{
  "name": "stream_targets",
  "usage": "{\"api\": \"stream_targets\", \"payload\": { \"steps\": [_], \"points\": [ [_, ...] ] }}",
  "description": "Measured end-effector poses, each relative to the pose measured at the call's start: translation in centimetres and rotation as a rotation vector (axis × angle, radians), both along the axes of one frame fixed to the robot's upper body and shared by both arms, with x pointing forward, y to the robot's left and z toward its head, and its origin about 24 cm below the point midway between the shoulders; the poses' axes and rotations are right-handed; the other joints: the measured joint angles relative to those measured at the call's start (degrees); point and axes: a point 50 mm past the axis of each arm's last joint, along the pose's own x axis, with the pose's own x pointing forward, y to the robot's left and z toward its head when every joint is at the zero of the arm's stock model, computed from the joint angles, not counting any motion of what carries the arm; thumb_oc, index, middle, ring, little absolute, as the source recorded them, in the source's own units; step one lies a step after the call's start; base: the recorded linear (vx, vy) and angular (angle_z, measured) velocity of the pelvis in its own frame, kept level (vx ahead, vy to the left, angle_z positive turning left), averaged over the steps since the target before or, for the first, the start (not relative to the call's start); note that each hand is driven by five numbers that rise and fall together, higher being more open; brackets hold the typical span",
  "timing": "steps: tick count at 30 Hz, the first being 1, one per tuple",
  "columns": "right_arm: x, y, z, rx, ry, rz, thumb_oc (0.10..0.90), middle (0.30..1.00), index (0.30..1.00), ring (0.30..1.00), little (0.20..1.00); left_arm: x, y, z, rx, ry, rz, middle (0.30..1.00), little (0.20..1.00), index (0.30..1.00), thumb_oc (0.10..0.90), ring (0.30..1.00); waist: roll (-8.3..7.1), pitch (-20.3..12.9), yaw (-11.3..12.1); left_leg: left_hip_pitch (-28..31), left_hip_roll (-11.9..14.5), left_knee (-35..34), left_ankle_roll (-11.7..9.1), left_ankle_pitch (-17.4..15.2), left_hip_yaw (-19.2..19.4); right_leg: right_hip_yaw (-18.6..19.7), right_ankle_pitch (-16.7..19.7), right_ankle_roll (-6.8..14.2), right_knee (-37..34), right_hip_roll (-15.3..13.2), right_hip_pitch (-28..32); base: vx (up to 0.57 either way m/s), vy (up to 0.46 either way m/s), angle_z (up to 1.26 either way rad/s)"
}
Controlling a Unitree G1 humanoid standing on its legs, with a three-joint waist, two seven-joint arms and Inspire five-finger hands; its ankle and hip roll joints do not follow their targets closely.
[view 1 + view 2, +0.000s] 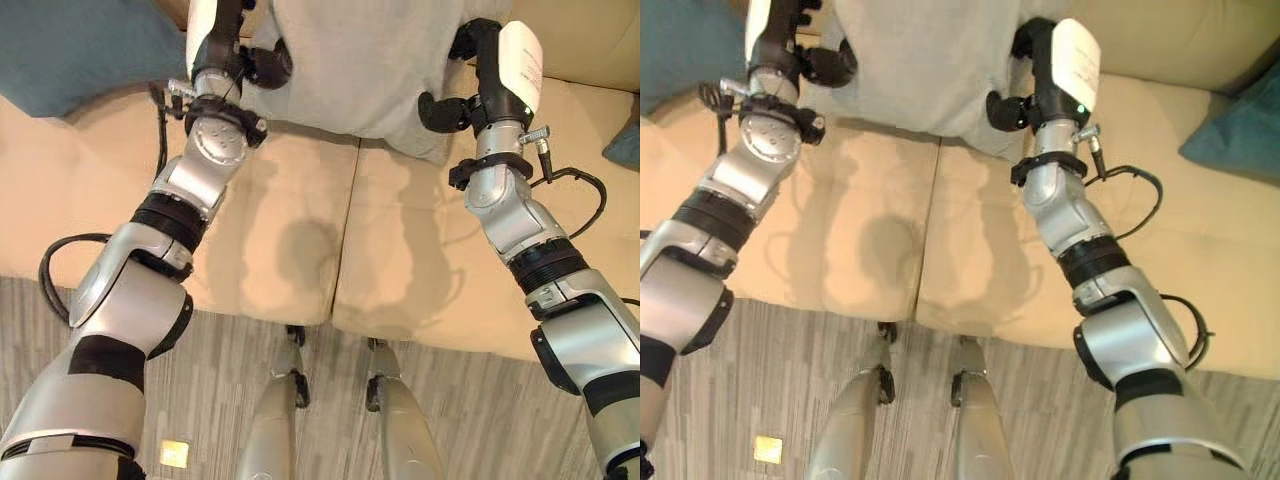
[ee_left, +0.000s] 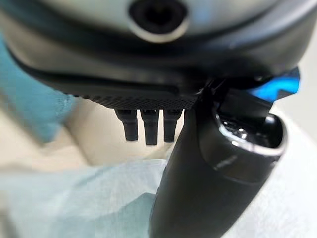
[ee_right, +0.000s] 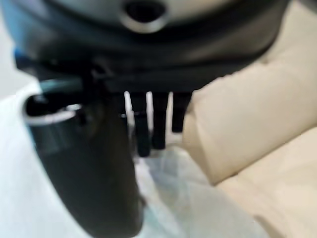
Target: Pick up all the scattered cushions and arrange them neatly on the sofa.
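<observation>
We have the pale grey-blue square fabric cushion (image 1: pixel 350 60) between both opening hands, over the rear of the beige upholstered sofa (image 1: pixel 290 250) and its two seat cushions. Our left robot hand (image 1: pixel 262 62) opens at the cushion's left edge, dark thumb curled onto the front of the fabric; in the left wrist view the fingers (image 2: pixel 148 126) are clear of the cloth, so it is not pinched. Our right robot hand (image 1: pixel 450 105) opens at the cushion's right lower corner, thumb in front, fingers (image 3: pixel 148 124) behind. A dark teal cushion (image 1: pixel 80 50) lies on the sofa at far left, another teal cushion (image 1: pixel 1240 130) at far right. Below the seat front runs grey striped carpet (image 1: pixel 220 380), with a small yellow-white square tag (image 1: pixel 174 453) on it.
</observation>
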Motion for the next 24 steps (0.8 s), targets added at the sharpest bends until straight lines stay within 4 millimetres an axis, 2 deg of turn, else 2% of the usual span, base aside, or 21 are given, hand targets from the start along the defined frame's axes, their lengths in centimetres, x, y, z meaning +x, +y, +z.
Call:
{"api": "stream_targets", "payload": {
  "steps": [2,3,5,8,11,13,16,20,22,24],
  "points": [
    [-0.5,-0.4,0.5,0.009,-0.027,0.007,0.8,0.9,0.9,0.9,0.9,-0.2,0.3,0.0,-0.025,-0.004,-0.014,0.9,0.9,0.9,0.8,0.9,-0.03,1.81,-0.26,0.72,-0.55,0.02,0.01,0.03,-0.14,-0.26,0.0,0.0,0.0,-0.46,0.92,-0.01,-0.022,0.11],
    [-0.7,-1.0,0.7,0.027,-0.04,-0.002,0.8,0.9,0.9,0.9,0.9,-0.4,0.6,-0.7,-0.026,0.004,-0.029,0.9,0.9,0.9,0.8,0.9,-0.1,4.22,-0.35,2.54,-1.08,0.03,0.03,0.05,-0.39,-0.79,-0.02,-0.01,0.0,-0.94,2.79,-0.02,-0.018,0.13],
    [-0.7,-1.9,-0.4,0.05,-0.003,-0.015,0.8,0.9,0.9,0.9,0.9,-0.3,1.5,-2.6,-0.037,0.05,-0.018,0.9,0.9,0.9,0.8,0.9,-0.07,4.5,-0.27,3.61,-1.37,0.03,0.02,0.04,-1.57,-1.88,-0.13,0.07,-0.03,-0.92,4.24,-0.02,-0.021,0.16],
    [-0.8,-2.8,-0.3,0.084,0.002,-0.028,0.8,0.9,0.9,0.9,0.9,-0.6,2.5,-3.2,-0.102,0.052,-0.013,0.9,0.9,0.9,0.8,0.9,-0.07,4.5,0.17,3.72,-1.28,0.02,0.01,-0.45,-2.1,-2.78,-1.57,0.59,-0.05,-0.73,4.87,-0.03,-0.028,0.13],
    [-1.1,-3.7,-1.0,0.114,0.011,-0.04,0.8,0.9,0.9,0.9,0.9,-1.4,4.0,-4.3,-0.149,0.039,-0.009,0.9,0.9,0.9,0.8,0.9,-0.06,4.49,1.12,3.83,-0.21,0.0,-0.36,-1.6,-2.62,-2.81,-1.51,0.39,-0.05,0.22,4.89,-0.02,-0.019,-0.07],
    [-1.6,-4.6,-1.6,0.146,0.004,-0.05,0.8,0.9,0.9,0.9,0.9,-2.0,5.2,-5.6,-0.164,0.046,0.003,0.9,0.9,0.9,0.8,0.9,-0.05,4.48,1.19,3.82,-0.02,-0.01,-1.29,-2.33,-2.82,-2.74,-1.62,0.52,-0.06,0.22,4.94,0.0,0.0,0.0],
    [-2.9,-5.9,-2.2,0.194,-0.024,-0.049,0.8,0.9,0.9,0.9,0.9,-3.2,6.9,-7.9,-0.23,0.074,0.012,0.9,0.9,0.9,0.8,0.9,-0.05,4.48,1.39,4.03,-0.05,-0.02,-1.26,-2.39,-2.82,-2.62,-1.55,0.45,-0.06,0.31,5.14,0.0,-0.005,-0.01],
    [-4.5,-8.1,-5.6,0.226,0.03,-0.076,0.8,0.9,0.9,0.9,0.9,-5.6,8.1,-12.9,-0.24,0.162,0.008,0.9,0.9,0.9,0.8,0.9,-0.05,4.48,1.94,7.39,-0.26,-0.02,-1.02,-3.15,-2.84,-2.9,-2.07,0.23,-0.06,0.17,8.63,0.04,-0.022,0.05],
    [-5.9,-9.3,-9.0,0.238,0.117,-0.102,0.8,0.9,0.9,0.9,0.9,-7.8,8.2,-16.5,-0.273,0.233,-0.014,0.9,0.9,0.9,0.8,0.9,0.05,4.37,2.55,10.25,-0.44,-0.02,-0.89,-3.56,-3.0,-3.08,-3.31,0.29,-0.06,0.07,11.75,0.04,-0.039,0.1],
    [-6.6,-9.6,-11.9,0.289,0.195,-0.111,0.8,0.9,0.9,0.9,0.9,-9.3,8.1,-19.4,-0.345,0.288,-0.013,0.9,0.9,0.9,0.8,0.9,0.05,4.32,2.7,12.27,-0.45,-0.02,-1.15,-4.07,-3.34,-3.57,-4.11,0.45,-0.07,0.07,14.06,0.04,-0.035,0.17]
  ]
}}
